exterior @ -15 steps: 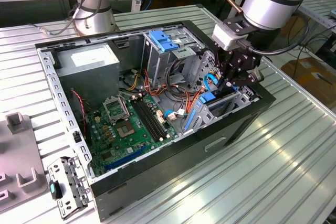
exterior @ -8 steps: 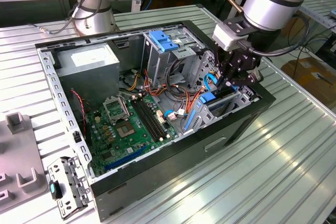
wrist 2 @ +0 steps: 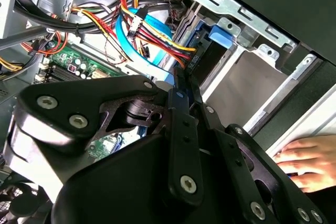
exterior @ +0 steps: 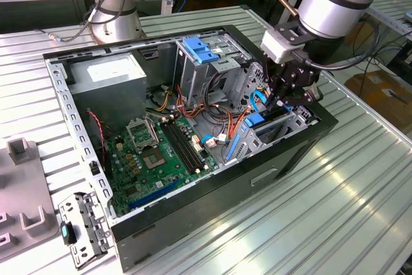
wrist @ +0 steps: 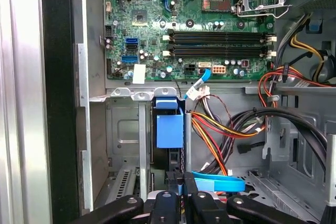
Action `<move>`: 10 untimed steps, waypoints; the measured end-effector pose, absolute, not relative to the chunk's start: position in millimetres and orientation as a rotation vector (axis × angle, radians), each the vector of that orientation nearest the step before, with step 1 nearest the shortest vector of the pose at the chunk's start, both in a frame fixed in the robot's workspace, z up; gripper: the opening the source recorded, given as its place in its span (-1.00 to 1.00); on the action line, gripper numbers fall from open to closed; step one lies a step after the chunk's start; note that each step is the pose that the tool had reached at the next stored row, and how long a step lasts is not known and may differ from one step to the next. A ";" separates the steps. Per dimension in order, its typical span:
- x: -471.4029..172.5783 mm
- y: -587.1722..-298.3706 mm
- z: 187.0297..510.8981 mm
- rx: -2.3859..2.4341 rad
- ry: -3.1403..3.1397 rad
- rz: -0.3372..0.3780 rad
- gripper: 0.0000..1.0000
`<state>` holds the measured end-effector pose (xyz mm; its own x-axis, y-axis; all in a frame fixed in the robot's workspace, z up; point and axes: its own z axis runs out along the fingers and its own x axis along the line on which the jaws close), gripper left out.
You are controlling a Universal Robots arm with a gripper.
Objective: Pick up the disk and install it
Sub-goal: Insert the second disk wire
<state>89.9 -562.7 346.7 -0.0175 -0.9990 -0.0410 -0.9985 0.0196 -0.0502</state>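
Observation:
The disk (exterior: 261, 120) stands on edge in the drive bay at the open computer case's front corner, on the exterior view's right. Its blue side rail (wrist: 169, 124) and dark body show in both wrist views. In the second wrist view the disk (wrist 2: 210, 56) sits between the bay's metal walls. My gripper (exterior: 283, 100) hangs straight above it. The black fingers (wrist: 190, 192) are drawn together on the disk's near edge, with a bit of blue between them. In the second wrist view my gripper (wrist 2: 180, 85) meets the disk's end.
A blue-latched metal cage (exterior: 199, 49) rises beside the bay, with bundled cables (exterior: 219, 111) between them. The green motherboard (exterior: 161, 149) and grey power-supply box (exterior: 109, 78) fill the rest of the case. A person's hand (wrist 2: 310, 163) rests on the table beyond the case. A loose bracket (exterior: 80, 227) lies on the table.

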 end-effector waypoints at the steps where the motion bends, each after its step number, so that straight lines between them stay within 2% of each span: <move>1: 89.9 -562.7 346.6 -2.156 2.195 -0.010 -0.68; 10: 89.9 -566.3 340.5 -2.149 2.187 0.006 -0.68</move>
<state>89.9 -566.3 340.5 -0.0161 -0.9983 -0.0559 -0.9986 0.0189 -0.0499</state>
